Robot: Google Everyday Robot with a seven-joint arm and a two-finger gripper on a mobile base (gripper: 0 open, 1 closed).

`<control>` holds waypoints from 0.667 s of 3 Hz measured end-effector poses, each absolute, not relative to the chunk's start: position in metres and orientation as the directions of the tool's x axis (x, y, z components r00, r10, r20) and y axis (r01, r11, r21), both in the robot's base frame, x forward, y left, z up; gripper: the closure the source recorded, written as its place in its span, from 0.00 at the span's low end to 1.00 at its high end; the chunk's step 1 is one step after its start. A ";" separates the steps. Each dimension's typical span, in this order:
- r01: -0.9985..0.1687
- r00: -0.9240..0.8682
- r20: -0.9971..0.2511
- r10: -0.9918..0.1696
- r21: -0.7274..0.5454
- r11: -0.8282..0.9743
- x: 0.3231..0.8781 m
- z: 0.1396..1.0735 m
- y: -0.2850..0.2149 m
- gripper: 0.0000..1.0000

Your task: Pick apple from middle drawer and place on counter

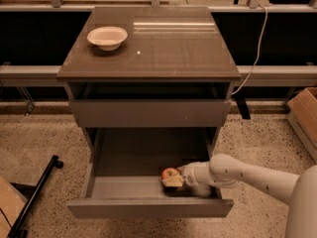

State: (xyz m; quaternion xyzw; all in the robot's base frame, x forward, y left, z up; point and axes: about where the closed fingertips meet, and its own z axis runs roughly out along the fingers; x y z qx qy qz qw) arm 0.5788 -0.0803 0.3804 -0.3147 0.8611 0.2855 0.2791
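I see the middle drawer (148, 208) pulled well out of the cabinet, below the closed top drawer (148, 113). The apple (170, 172) sits inside it on the drawer floor, right of centre and near the front panel. The 1 arm (247, 175) reaches in from the right over the drawer's right wall, and the gripper (174, 180) is right against the apple, on its right and front side. The gripper is partly open and closing, but I cannot tell whether it is pinching the fruit. The table (163, 48), the cabinet's glossy dark top slab, carries 1 white bowl (107, 37) near its back left corner, well apart from the apple. A white cable (255, 48) hangs down past the table's right side.
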 end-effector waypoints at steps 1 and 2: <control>-0.688 -0.654 -0.660 -0.369 0.318 0.652 0.581 0.382 -0.085 0.89; -0.685 -0.653 -0.669 -0.356 0.320 0.654 0.576 0.416 -0.102 1.00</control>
